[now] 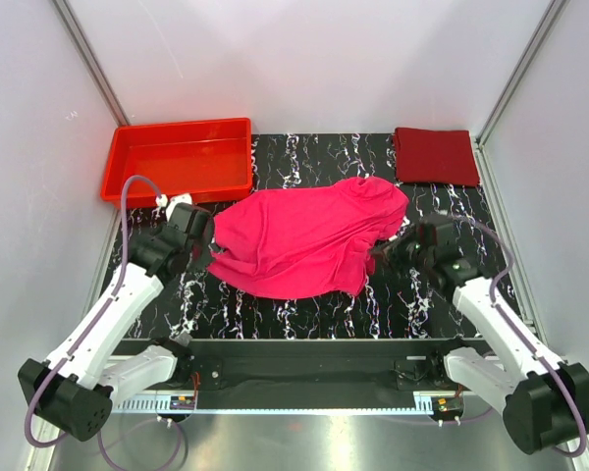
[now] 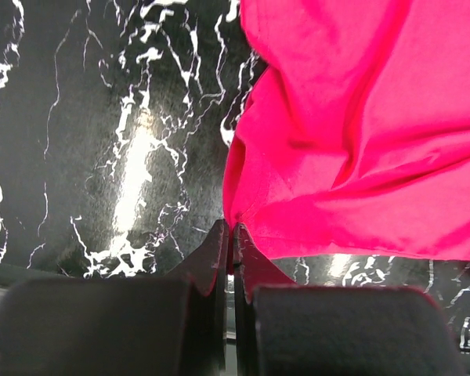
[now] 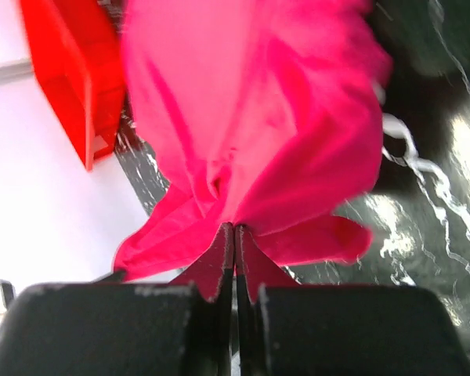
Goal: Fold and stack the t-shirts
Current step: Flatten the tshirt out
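Magenta t-shirt (image 1: 309, 240), judged soft, light and limp, is pinched at opposite edges by the fully closed left gripper (image 2: 232, 229) and right gripper (image 3: 235, 229).

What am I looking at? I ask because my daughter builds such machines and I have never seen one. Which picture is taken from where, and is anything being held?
You see two robot arms bolted at the near edge of a black marbled table. The wide picture comes from a fixed camera above and behind them. The other two come from a camera on each wrist, looking out along that arm's own two fingers.

On the table lie a crumpled pink t-shirt in the middle, a folded maroon t-shirt in the far right corner, and a red plastic tray at the far left.

The left gripper is shut on the pink shirt's left edge. The right gripper is shut on a bunched bit of its right side. Nothing touches the maroon shirt or the tray.
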`<state>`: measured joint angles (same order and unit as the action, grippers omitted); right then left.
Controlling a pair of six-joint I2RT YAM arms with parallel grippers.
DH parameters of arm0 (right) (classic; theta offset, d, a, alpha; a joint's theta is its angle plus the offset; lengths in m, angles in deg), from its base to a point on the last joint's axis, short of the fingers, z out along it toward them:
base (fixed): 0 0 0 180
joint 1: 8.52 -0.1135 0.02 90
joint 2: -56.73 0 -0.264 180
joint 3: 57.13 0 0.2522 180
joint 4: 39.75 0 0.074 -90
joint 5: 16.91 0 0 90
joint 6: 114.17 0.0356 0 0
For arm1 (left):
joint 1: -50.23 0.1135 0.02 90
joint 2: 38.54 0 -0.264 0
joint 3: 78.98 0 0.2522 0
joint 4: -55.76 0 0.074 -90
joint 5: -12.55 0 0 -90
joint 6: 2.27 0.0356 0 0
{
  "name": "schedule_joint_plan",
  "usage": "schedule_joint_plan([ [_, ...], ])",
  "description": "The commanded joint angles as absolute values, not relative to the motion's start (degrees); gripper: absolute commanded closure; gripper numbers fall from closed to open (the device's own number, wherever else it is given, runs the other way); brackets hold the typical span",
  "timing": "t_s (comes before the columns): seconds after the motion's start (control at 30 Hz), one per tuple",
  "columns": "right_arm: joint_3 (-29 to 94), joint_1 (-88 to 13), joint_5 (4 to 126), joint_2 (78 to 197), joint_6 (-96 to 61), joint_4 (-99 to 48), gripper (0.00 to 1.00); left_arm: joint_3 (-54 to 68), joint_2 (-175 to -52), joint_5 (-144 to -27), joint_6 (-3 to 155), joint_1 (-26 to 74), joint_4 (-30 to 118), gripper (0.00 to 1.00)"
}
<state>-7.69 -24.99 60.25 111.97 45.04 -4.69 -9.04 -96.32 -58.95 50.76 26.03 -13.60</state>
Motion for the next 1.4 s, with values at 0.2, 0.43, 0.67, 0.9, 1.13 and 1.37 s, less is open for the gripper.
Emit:
schedule_joint_plan([
  [0.2, 20.7, -22.4, 68.9, 117.1, 13.3, 11.0, 1.0, 1.6, -94.9, -56.7, 52.8, 26.9, -11.1, 1.0],
  [0.43, 35.4, -14.3, 65.9, 120.3, 8.9, 13.7, 1.0, 9.6, -94.6, -55.7, 52.5, 27.8, -10.4, 1.0],
  [0.67, 57.5, -13.8, 67.1, 127.9, 5.2, 16.1, 1.0, 21.4, -96.3, -56.4, 54.2, 29.2, -9.0, 1.0],
  [0.9, 74.3, -13.8, 70.5, 130.0, 2.4, 18.0, 1.0, 36.2, -98.3, -59.5, 64.9, 29.6, -5.4, 1.0],
  [1.13, 78.9, -13.8, 66.5, 121.1, -2.9, 12.2, 1.0, 44.4, -95.5, -66.0, 71.4, 29.6, -1.7, 1.0],
  [1.37, 71.7, -13.8, 67.1, 122.2, -0.2, 8.1, 1.0, 44.7, -95.5, -57.9, 72.2, 29.6, 1.1, 1.0],
])
